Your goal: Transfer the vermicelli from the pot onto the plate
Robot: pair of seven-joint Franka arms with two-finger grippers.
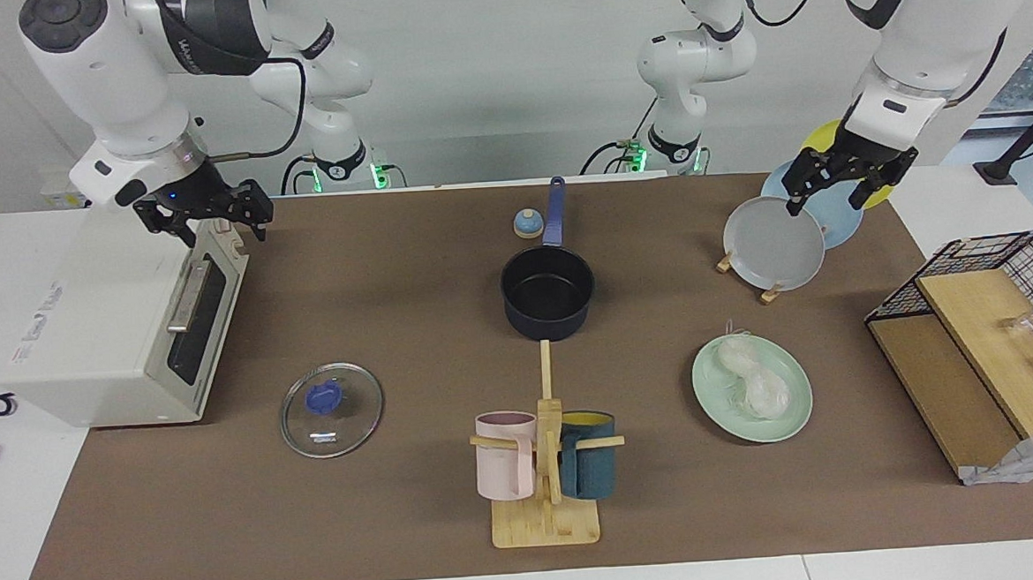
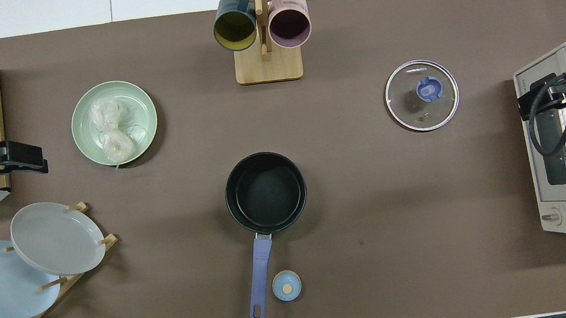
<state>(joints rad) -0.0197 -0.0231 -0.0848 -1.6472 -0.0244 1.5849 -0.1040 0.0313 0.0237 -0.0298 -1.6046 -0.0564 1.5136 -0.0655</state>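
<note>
The vermicelli lies as a whitish crinkly bundle on the pale mint-green plate, toward the left arm's end of the table; it also shows in the overhead view on the plate. The dark navy pot stands mid-table with nothing in it, its blue handle pointing toward the robots; it also shows in the overhead view. My left gripper hangs open and holds nothing, high up beside the plate rack. My right gripper hangs open and holds nothing, over the toaster oven.
A glass lid lies beside the toaster oven. A mug rack with pink and teal mugs stands farther out than the pot. A rack holds grey, light blue and yellow plates. A wire basket and a small blue knob are also here.
</note>
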